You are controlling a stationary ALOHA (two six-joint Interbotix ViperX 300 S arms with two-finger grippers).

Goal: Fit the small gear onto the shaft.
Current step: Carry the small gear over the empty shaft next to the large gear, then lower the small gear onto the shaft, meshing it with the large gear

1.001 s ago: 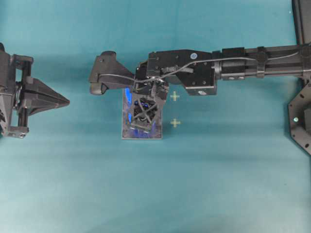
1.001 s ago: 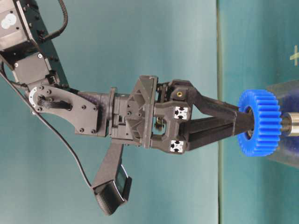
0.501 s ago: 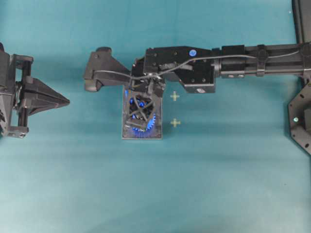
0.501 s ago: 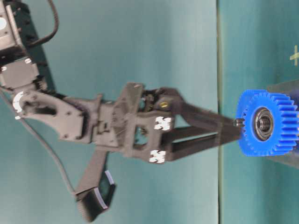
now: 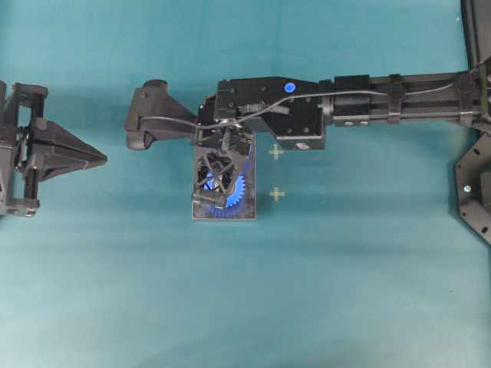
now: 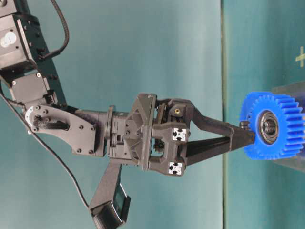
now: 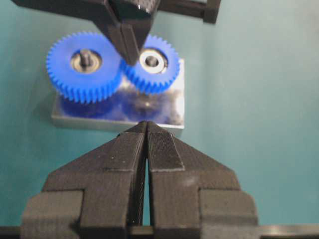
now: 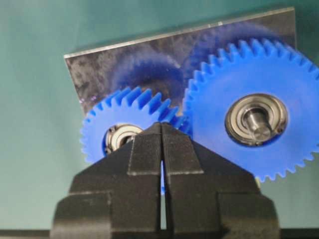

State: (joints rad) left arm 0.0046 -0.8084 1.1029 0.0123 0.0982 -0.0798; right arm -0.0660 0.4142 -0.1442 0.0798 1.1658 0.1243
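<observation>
The right gripper (image 8: 162, 130) has its two fingers pressed together and holds nothing; a second ago they were spread around the small gear's hub, and now they have let go and come together, with the tip just above the gear face. In the right wrist view the tip is over the gear at about 2 o'clock from its bearing. The small gear (image 8: 124, 130) sits on the plate (image 8: 129, 64), with its teeth meshed with the big gear (image 8: 254, 107), which lies at 3 o'clock from it in this view. In the table-level view the small gear (image 6: 271, 131) looks tilted on its pin, not flat on the plate, so I judge it is on the shaft but maybe not fully down. The shaft itself I cannot see clearly; only a dark centre shows inside the bearing. The closed tip could serve to push the gear down, I think. The left gripper (image 7: 146, 127) is closed and empty, well apart at 9 o'clock of the plate in the overhead view.
</observation>
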